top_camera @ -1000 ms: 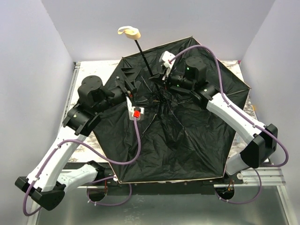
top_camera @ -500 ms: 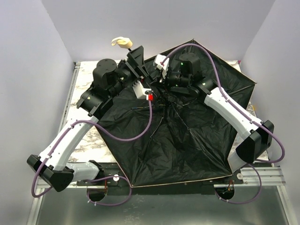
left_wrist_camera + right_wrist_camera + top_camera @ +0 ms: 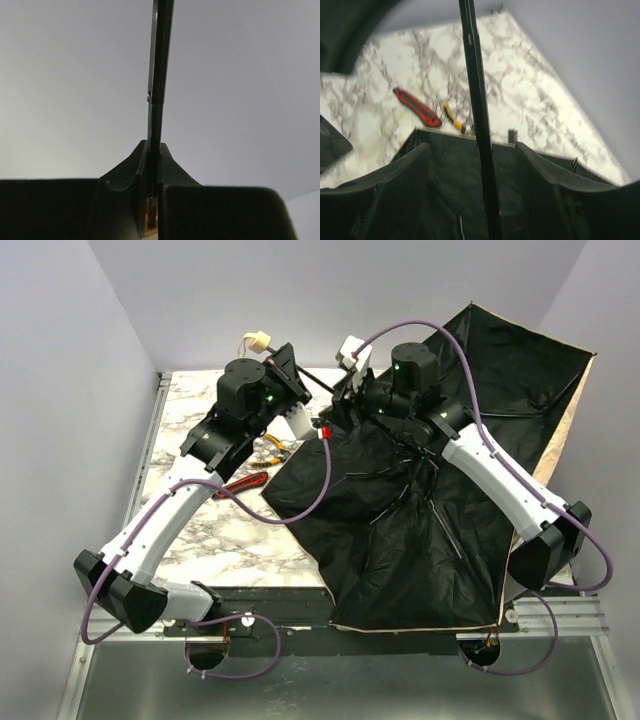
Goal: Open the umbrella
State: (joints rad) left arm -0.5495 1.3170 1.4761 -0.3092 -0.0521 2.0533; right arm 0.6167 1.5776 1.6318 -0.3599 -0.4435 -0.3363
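Just 1 umbrella (image 3: 400, 530), 2 arms (image 3: 165, 520) (image 3: 495, 480), 1 cutter (image 3: 243, 483), 1 pliers (image 3: 270, 448) show.

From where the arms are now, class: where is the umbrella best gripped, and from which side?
The bare black umbrella shaft between knob and canopy, from the left, jaws across it: slim, straight, clear of fabric. The left gripper holds there.

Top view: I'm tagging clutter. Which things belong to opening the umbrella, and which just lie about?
Job: umbrella; left claw, shut on its shaft; right claw, open around it.
Lying about: red-handled tool; yellow-handled pliers.
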